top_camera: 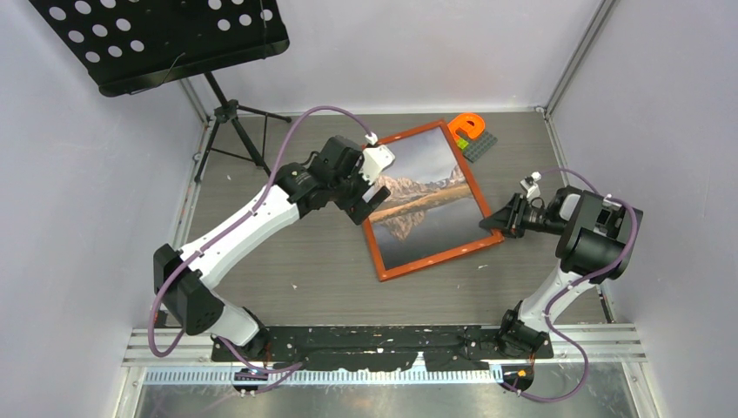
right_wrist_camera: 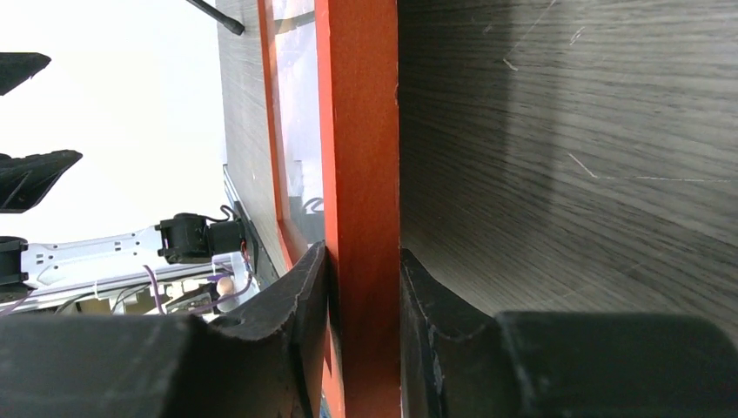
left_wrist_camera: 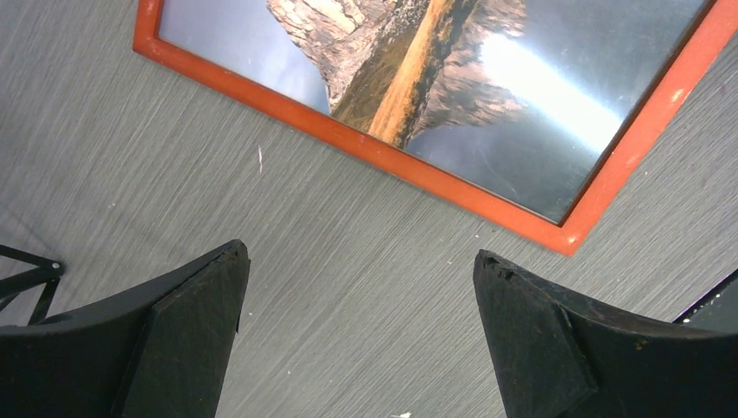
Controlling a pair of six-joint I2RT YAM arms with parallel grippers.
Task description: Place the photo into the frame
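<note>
Right wrist view: right claw (right_wrist_camera: 361, 254) pinches the frame (right_wrist_camera: 361, 104) by its thin wooden border, one finger on each side of it. Can't tell if that edge is lifted. Left claw (left_wrist_camera: 358, 252) is spread wide, over the bare table (left_wrist_camera: 348, 200) just beside the frame's opposite edge, touching nothing. Frame sits mid-table; photo (top_camera: 422, 196) lies inside the border, face up. Corner seating unclear. Handling guess: frame is stiff and light and likely slides, so grip the border only. Photo is thin, glossy, bends and smudges, so take it by the edges.
</note>
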